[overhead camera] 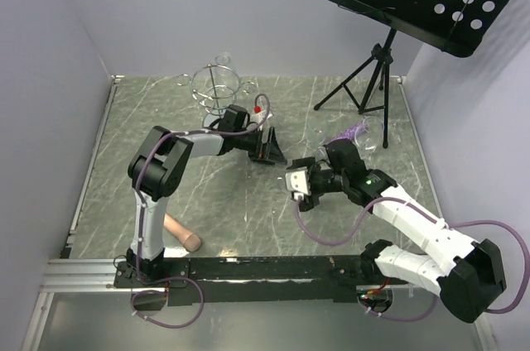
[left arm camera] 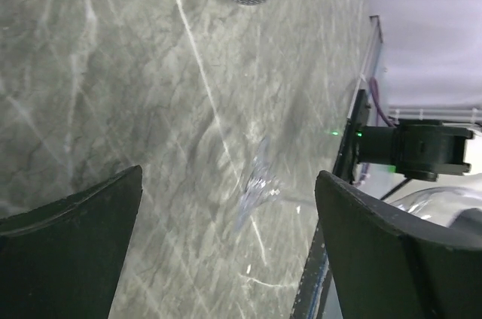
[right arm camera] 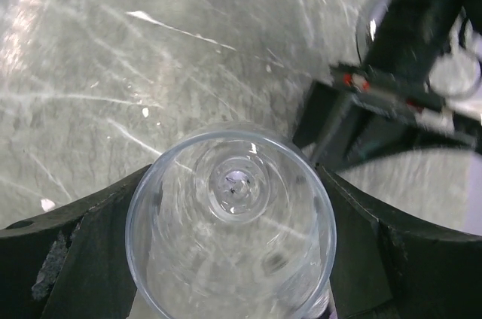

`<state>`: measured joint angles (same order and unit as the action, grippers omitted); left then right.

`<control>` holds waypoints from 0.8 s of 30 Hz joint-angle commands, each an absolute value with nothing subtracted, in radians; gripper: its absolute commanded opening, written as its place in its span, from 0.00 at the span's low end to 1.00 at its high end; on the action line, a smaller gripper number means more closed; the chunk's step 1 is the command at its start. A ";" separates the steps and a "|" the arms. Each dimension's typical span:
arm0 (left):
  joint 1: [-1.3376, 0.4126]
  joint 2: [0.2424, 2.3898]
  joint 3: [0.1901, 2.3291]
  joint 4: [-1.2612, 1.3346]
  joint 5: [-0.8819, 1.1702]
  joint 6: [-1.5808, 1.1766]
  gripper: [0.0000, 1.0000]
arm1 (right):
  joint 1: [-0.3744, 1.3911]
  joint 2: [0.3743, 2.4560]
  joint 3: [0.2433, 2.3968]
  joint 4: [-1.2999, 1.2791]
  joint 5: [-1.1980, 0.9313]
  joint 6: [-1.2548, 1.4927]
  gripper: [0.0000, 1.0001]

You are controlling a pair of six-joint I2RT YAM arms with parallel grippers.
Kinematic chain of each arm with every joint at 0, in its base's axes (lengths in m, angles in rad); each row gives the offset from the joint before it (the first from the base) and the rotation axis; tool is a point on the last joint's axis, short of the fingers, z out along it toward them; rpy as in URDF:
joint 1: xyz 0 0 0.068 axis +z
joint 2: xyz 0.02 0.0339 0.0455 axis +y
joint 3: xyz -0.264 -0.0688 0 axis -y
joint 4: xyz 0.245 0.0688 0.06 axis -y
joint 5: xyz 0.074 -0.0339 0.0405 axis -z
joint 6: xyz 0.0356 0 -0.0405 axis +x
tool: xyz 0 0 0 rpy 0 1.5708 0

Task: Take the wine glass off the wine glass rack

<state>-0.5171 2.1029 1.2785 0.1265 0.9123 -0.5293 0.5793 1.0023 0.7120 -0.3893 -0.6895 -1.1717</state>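
As the wine glass rack (overhead camera: 217, 86) stood at the desk's (overhead camera: 149, 107) far edge, top view placed both arms apart from it.
Left wrist: left gripper (left arm camera: 226, 183) spread wide, empty, leaving the hold to the other arm.
Right wrist: right gripper (right arm camera: 233, 176) pinched the wine glass (right arm camera: 230, 229). Bowl clear, rim toward camera.

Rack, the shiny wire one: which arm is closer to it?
Left. The left fingers are just in front of the rack, to its right. The right fingers are farther off, nearer the robot's bases, around a glass.
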 commanded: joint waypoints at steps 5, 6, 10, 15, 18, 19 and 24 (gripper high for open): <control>-0.512 2.042 1.333 -0.077 0.870 -0.330 1.00 | 0.497 1.003 0.822 -0.307 -0.578 -0.803 0.58; -0.511 2.054 1.362 -0.151 0.870 -0.275 1.00 | 0.476 1.011 0.836 -0.311 -0.575 -0.778 0.58; -0.497 2.056 1.401 -0.369 0.884 -0.045 1.00 | 0.370 1.040 0.859 -0.292 -0.558 -0.675 0.57; -0.474 2.013 1.354 -0.434 0.879 0.138 1.00 | 0.279 1.051 0.865 -0.256 -0.540 -0.631 0.56; -0.469 2.016 1.377 -0.485 0.877 0.164 1.00 | 0.239 1.058 0.871 -0.245 -0.535 -0.621 0.56; -0.466 2.017 1.384 -0.488 0.879 0.161 1.00 | 0.226 1.063 0.874 -0.242 -0.535 -0.615 0.55; -0.448 2.006 1.404 -0.497 0.876 0.158 1.00 | 0.146 1.089 0.894 -0.255 -0.557 -0.558 0.55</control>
<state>-0.4820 2.0476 1.3643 -0.4431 0.8764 0.1017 0.1989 1.0828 0.8207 -0.3309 -0.5358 -0.6155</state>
